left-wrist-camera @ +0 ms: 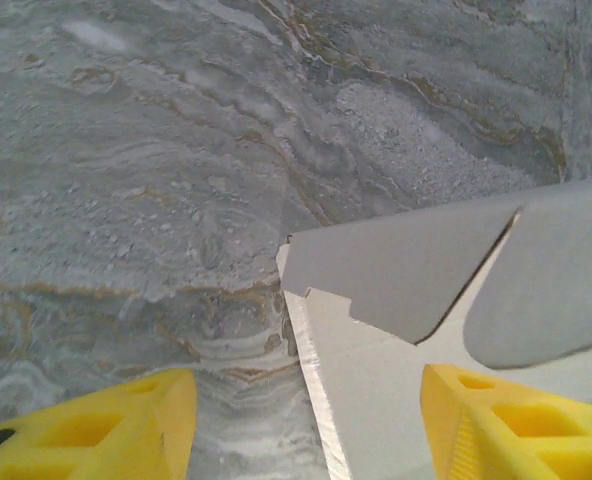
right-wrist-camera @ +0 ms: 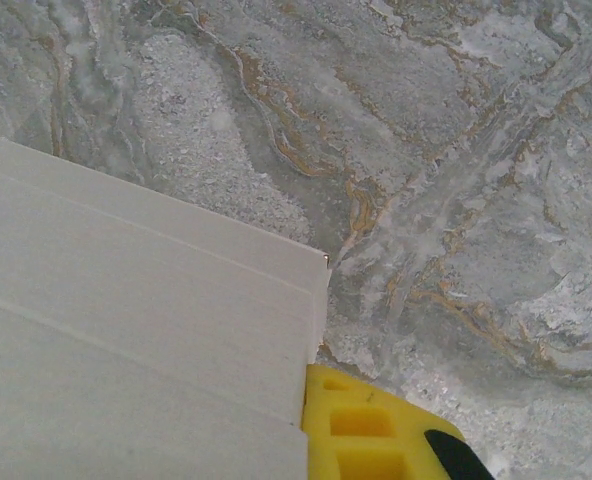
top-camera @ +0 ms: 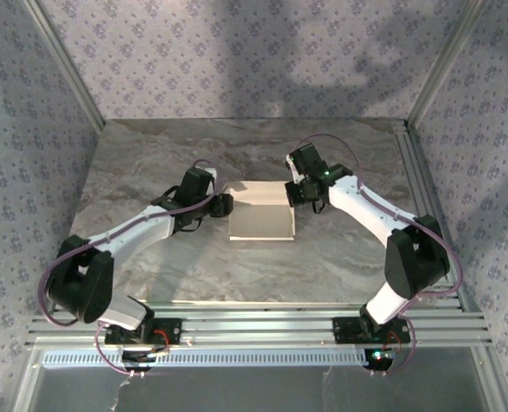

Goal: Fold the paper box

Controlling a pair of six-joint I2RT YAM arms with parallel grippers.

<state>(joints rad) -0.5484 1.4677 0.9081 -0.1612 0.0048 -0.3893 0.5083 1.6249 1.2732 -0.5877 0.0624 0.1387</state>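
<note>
Marble table [top-camera: 151, 163], paper box [top-camera: 261, 221], left tool [top-camera: 226, 205] spread

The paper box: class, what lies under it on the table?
The marbled grey table runs up to the paper box on every visible side. The patch beneath is covered by white cardboard, so nothing there can be seen.
</note>
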